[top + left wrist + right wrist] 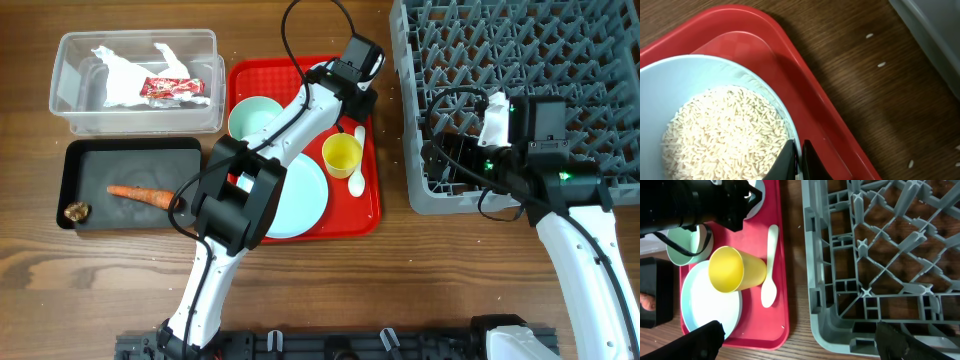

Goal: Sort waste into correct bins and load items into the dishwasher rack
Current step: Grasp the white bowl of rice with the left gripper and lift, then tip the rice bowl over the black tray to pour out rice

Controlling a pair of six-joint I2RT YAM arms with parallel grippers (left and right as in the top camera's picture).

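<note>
My left gripper [800, 161] is shut on the rim of a pale bowl [670, 75] full of white rice [720, 130], at the far right corner of the red serving tray [370, 215]. In the overhead view the left gripper [352, 78] hides that bowl. A second pale bowl [258, 118], the blue plate [300, 195], the yellow cup [342, 155] and the white spoon [358, 172] sit on the red tray. My right gripper [800, 345] is open and empty over the near left corner of the grey rack [520, 90].
The clear tub [70, 112] holds the napkin [125, 75] and the red-and-white wrapper [172, 88]. The black tray [130, 160] holds the carrot stick [140, 193] and the brown scrap [77, 211]. Loose rice grains [881, 64] lie on the table between tray and rack.
</note>
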